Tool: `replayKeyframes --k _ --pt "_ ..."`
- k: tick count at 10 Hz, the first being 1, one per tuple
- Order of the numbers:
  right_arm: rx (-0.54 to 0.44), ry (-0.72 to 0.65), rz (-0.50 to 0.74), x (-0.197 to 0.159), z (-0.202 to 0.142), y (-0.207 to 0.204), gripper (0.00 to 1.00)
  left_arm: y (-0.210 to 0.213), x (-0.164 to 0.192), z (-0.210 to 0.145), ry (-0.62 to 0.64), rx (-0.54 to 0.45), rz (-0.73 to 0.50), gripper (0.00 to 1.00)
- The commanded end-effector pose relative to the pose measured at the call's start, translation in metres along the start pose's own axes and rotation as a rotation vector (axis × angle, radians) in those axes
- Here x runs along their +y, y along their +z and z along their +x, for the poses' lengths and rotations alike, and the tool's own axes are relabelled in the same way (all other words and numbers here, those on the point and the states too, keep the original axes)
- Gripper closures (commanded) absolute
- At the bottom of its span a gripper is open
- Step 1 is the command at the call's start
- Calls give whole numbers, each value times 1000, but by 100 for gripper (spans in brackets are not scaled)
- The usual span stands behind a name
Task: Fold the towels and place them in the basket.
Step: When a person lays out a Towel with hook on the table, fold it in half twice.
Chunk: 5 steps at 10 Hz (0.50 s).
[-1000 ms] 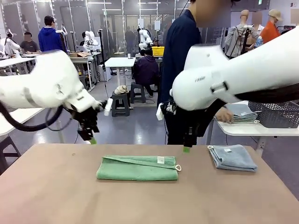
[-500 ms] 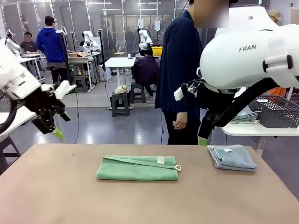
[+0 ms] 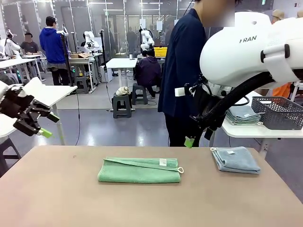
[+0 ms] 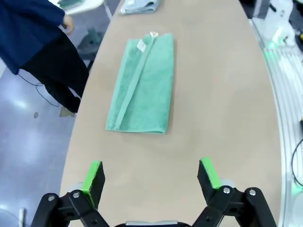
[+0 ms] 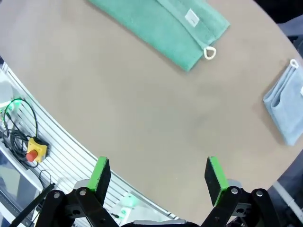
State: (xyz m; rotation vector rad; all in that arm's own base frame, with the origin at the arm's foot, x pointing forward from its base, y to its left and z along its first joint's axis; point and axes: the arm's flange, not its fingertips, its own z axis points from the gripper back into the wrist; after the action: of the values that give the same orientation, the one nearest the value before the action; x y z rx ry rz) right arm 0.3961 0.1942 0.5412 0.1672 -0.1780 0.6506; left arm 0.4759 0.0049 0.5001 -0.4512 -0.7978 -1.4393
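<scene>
Front view first: there's a green towel folded into a long strip, lying flat around the middle of the table, white label and corner loop at its right end. A grey-blue towel sits folded, well apart from it, near the table's far right edge. The basket is over on a white side table at the right, with a stack of folded towels just beside it. A person in dark blue stands at the far side. The left gripper hangs in the air off the table's left end, claw spread, nothing in it. The right gripper is up above the far edge between the two towels; can't tell its spread from this angle. In the left wrist view the left gripper is wide open and empty over bare tabletop, with the green towel lying lengthwise ahead and the grey-blue towel way up top. In the right wrist view the right gripper is also wide open, holding nothing, looking down at bare tabletop, with the green towel at the top and the grey-blue towel at the right edge.
</scene>
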Motion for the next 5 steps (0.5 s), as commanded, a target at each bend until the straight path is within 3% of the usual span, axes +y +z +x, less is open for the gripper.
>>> replayKeyframes --k 1,3,5 --pt "23 -27 -10 -4 -2 -1 0 7 7 -23 44 -109 -25 0" --pt "23 -27 -10 -4 -2 -1 0 12 14 -38 131 -175 -69 0" --pt "23 -27 -10 -4 -2 -1 0 12 21 -44 67 -225 -127 0"
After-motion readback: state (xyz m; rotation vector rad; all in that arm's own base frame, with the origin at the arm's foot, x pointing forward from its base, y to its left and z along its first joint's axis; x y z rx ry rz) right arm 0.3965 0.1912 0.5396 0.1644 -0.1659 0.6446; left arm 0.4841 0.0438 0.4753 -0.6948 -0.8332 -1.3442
